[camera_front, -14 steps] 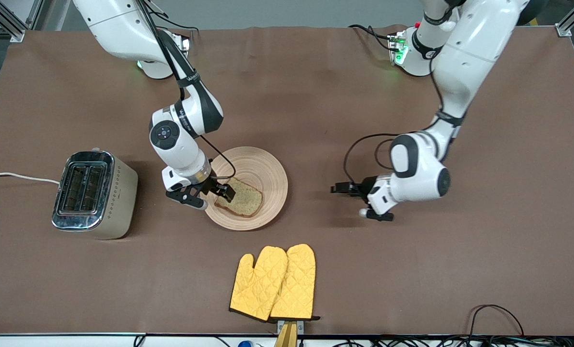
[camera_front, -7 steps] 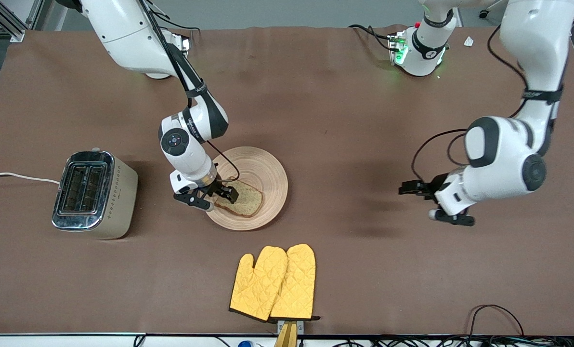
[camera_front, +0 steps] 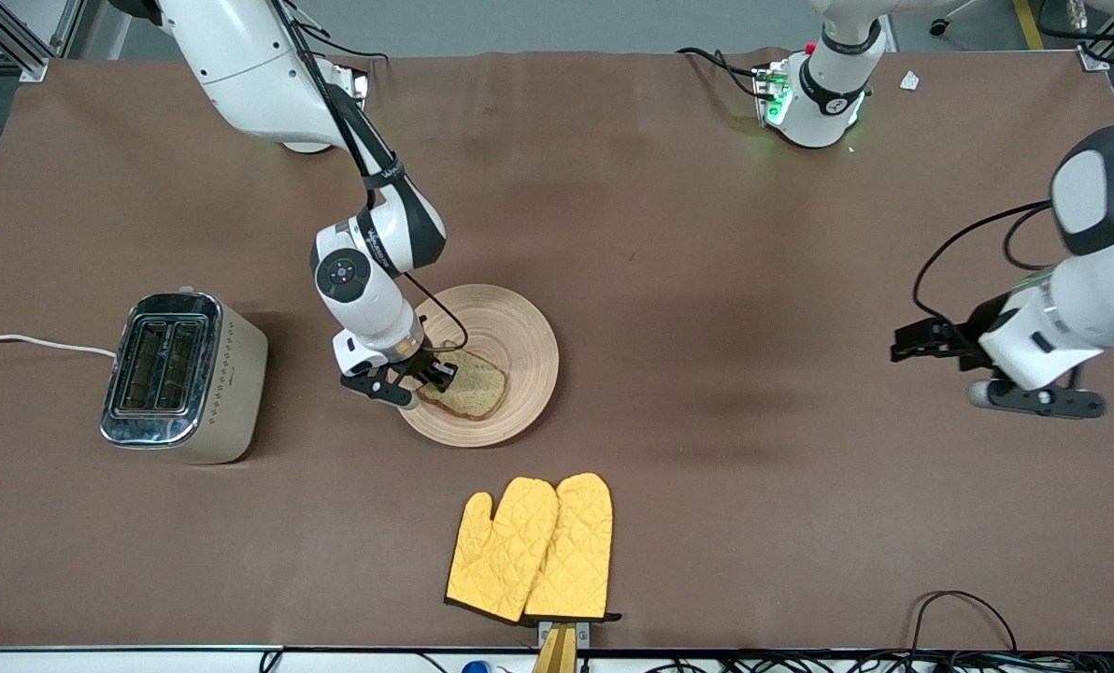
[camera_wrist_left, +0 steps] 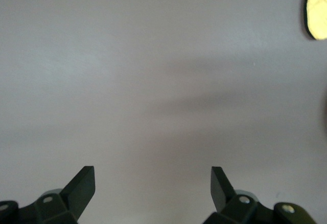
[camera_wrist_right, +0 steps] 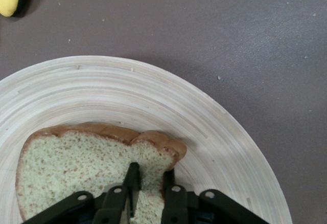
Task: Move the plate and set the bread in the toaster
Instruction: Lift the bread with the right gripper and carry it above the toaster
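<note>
The light-wood plate [camera_front: 506, 336] lies mid-table, and its rim also shows in the right wrist view [camera_wrist_right: 214, 116]. The bread [camera_front: 471, 390] lies on the plate's side nearer the front camera. My right gripper [camera_front: 423, 379] is shut on the bread's edge [camera_wrist_right: 97, 157] toward the right arm's end, one finger on top and one at the crust. The toaster [camera_front: 183, 374] stands at the right arm's end, slots up. My left gripper [camera_front: 987, 369] is open and empty over bare table toward the left arm's end; its fingertips [camera_wrist_left: 84, 183] stand wide apart.
A pair of yellow oven mitts [camera_front: 534, 550] lies nearer to the front camera than the plate. The toaster's white cord [camera_front: 34, 344] runs off the table edge. Cables lie along the table's front edge.
My left arm has swung away from the plate toward its own end of the table. My right gripper has closed onto the bread's edge, and the slice shifted slightly.
</note>
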Robot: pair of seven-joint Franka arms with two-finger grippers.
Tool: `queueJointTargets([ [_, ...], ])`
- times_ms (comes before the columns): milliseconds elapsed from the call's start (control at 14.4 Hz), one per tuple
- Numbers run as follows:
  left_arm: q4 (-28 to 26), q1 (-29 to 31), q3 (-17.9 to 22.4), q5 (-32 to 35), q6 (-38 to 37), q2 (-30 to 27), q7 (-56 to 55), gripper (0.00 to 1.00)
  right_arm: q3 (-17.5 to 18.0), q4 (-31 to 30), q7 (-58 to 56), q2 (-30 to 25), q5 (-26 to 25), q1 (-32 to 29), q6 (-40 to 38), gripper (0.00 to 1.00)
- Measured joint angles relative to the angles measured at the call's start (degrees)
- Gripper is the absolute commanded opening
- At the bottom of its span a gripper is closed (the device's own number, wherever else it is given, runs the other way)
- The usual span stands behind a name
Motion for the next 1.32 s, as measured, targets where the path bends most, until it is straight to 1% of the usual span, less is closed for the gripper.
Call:
queueJointTargets([
  [139,2.7,0.0,0.0,0.9,-3.3,-0.9,-2.6,1.0,0.0,0.4,0.0,-0.3,0.0,0.0,-1.5,0.0],
  [208,3.6,0.0,-0.1,1.3,-4.9,-1.6,-3.9,1.0,0.0,1.4,0.0,-0.5,0.0,0.0,-4.1,0.0],
  [347,5.4,-0.1,-0.3,1.9,-9.8,-3.4,-6.2,1.0,-0.2,4.8,0.0,-1.8,0.0,0.0,-12.6,0.0],
  [486,7.1,-0.3,-0.5,2.3,-13.8,-4.9,-7.8,1.0,-0.5,8.0,-0.2,-4.6,-0.1,0.0,-20.2,0.0],
  [625,7.9,-0.3,-0.5,2.5,-15.2,-6.1,-8.3,1.0,-1.4,10.7,-1.6,-8.0,-1.3,-0.1,-28.0,0.0],
  [694,7.9,-0.2,-0.5,2.5,-15.3,-6.4,-8.4,1.0,-2.1,12.5,-2.9,-9.7,-3.0,-0.3,-33.3,0.0],
  [833,8.0,-0.4,0.2,2.5,-15.8,-6.5,-8.4,1.0,-3.2,18.3,-5.8,-12.2,-8.1,-1.0,-47.0,0.0],
  [903,8.0,-1.3,1.7,2.5,-16.0,-6.6,-8.4,1.0,-3.5,21.5,-8.0,-12.9,-11.6,-1.6,-53.7,0.0],
  [1042,8.0,-5.5,6.8,2.5,-16.2,-6.9,-8.1,1.0,-3.7,25.6,-13.7,-13.3,-21.3,-2.5,-63.7,0.0],
  [1111,8.0,-7.8,8.9,2.5,-16.2,-6.9,-8.2,1.0,-3.7,26.1,-16.1,-13.3,-26.7,-2.7,-66.9,0.0],
  [1181,8.0,-9.2,9.8,2.5,-16.2,-6.9,-8.3,1.0,-3.7,26.1,-17.7,-13.0,-31.7,-2.7,-69.1,0.0],
  [1319,8.0,-10.0,10.0,2.5,-16.2,-6.9,-8.7,1.0,-3.7,25.3,-19.0,-12.0,-39.8,-2.8,-71.2,0.0],
])
